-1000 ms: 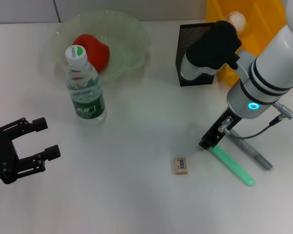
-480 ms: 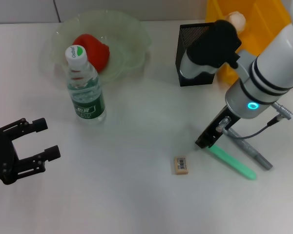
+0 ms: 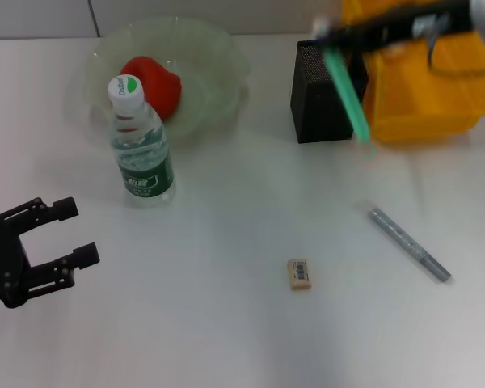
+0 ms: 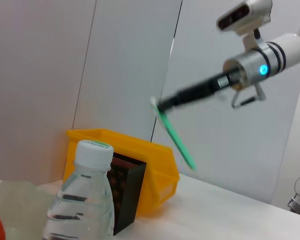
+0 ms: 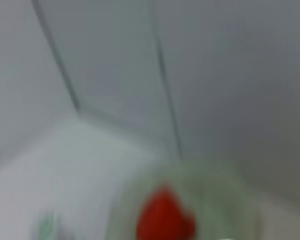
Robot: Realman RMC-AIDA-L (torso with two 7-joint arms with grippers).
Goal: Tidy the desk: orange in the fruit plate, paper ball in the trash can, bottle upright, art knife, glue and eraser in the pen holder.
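The right gripper [image 3: 327,36] is blurred at the head view's top edge, its arm mostly cut off. It grips one green stick [image 3: 346,90], which a second ago lay on the table and now hangs tilted over the pen holder [image 3: 319,105]. One yellow trash can [image 3: 424,97] stands just beside. One grey pen [image 3: 408,243] and one eraser [image 3: 299,273] lie apart. One bottle [image 3: 140,145] stands upright near the fruit plate [image 3: 218,56], which holds one orange [image 3: 155,81]. The left gripper [image 3: 52,234] rests open, unmoved.

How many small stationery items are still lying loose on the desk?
2: the eraser near the front centre, and a grey pen-like stick to its right. A third, the green stick, hangs from the right gripper over the pen holder.
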